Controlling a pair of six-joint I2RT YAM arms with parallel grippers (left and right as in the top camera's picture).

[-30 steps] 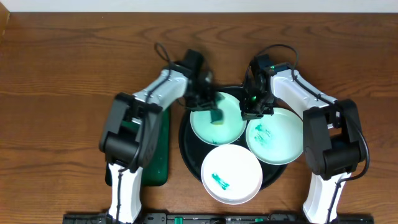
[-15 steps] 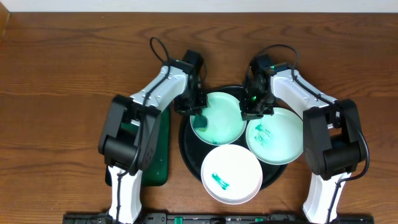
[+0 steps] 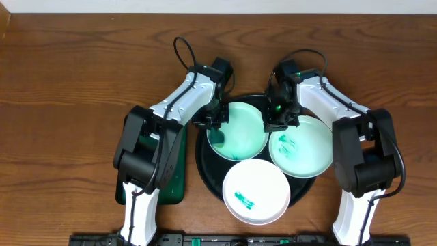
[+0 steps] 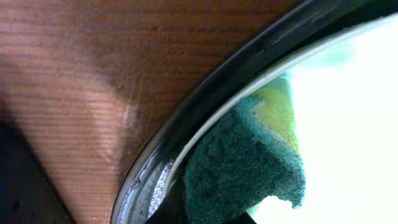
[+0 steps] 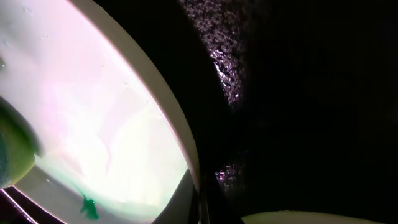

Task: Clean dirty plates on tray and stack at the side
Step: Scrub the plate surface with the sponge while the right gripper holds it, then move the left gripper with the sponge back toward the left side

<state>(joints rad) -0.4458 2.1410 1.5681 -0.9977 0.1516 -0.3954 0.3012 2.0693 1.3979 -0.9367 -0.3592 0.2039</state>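
Sponge [image 4: 245, 165], coarse teal with yellow backing, was grasped in left gripper [image 3: 217, 124].
Right gripper [image 3: 277, 123] sat clenched at rim of glossy round plate [image 3: 244, 131].

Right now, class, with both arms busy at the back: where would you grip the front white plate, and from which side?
Grip the front plate by its rim at the near edge, coming from the robot's side. That edge overhangs the black tray, so fingers could likely close above and below it. The far edge is crowded by the pale-green plate and the smeared plate.
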